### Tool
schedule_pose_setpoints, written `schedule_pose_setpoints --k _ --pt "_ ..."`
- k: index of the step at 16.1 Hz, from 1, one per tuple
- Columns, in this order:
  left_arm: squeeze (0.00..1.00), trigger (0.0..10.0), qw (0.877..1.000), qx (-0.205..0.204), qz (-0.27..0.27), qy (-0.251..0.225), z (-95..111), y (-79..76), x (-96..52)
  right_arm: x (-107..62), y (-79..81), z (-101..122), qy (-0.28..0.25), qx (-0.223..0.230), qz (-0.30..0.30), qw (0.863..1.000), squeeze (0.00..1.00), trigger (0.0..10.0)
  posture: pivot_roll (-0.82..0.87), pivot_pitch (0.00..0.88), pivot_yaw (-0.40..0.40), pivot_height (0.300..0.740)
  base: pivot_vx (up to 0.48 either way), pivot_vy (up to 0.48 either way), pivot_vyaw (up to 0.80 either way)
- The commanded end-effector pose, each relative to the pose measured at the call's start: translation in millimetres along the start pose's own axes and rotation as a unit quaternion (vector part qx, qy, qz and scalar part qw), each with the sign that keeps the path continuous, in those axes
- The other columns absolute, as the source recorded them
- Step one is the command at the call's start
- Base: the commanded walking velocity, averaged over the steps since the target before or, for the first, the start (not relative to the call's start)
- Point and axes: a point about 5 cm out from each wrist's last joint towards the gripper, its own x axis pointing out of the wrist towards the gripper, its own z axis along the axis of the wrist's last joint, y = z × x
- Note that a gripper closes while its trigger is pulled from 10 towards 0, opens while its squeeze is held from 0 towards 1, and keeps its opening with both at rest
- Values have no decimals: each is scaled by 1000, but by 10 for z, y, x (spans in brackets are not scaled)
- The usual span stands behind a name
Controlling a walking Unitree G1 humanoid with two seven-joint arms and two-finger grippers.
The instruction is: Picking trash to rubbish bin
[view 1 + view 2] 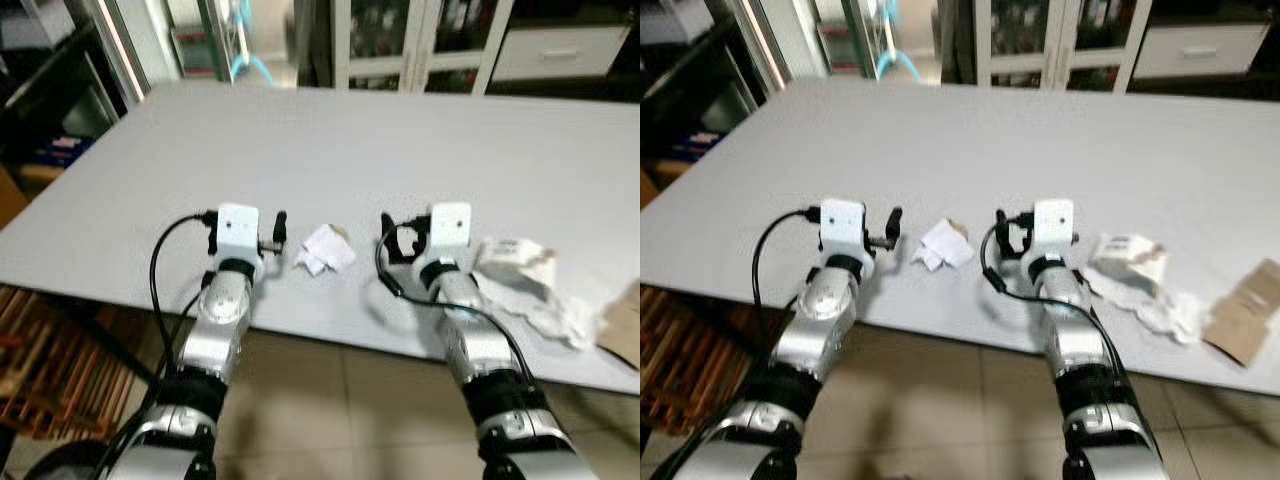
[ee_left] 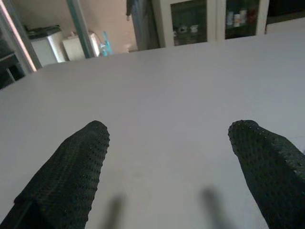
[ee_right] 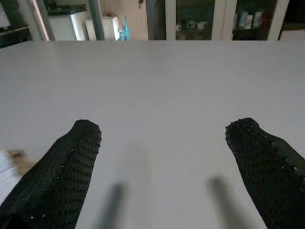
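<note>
Fingers of left gripper (image 2: pixel 169 167) and right gripper (image 3: pixel 162 167) spread wide, holding nothing, above table (image 1: pixel 400 140).

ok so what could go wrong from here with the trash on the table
The small crumpled paper lies between the left gripper and right gripper, both open and aimed past it, so closing now would likely catch nothing. The bigger white wad and the brown scrap sit near the table's front edge; a sideways nudge from the right arm might push them off.
</note>
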Motion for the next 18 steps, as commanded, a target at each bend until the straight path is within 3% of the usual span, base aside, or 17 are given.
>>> schedule_pose_setpoints --k 1,9,12,16,18 --pt "0 10000 1000 -3 -15 -2 11 -81 -4 -11 -89 8 -1 -3 -13 1000 0 10000 -59 57 56 740 0 0 0" --pt "0 10000 996 -45 -76 -6 43 -133 3 -3 -91 13 0 -2 -9 1000 0 10000 -59 54 56 740 0 0 0" --pt "0 10000 995 -39 -90 -4 31 -107 -1 -23 -39 -23 13 -11 26 1000 0 10000 -60 56 57 740 0 0 0" --pt "0 10000 994 -38 -99 2 -8 -135 -37 -40 -31 -60 20 -14 28 999 0 10000 -60 56 55 740 0 0 0" --pt "0 10000 995 -32 -91 4 -11 -129 -34 -42 -29 -62 21 -13 29 999 0 10000 -61 55 55 740 441 0 0"
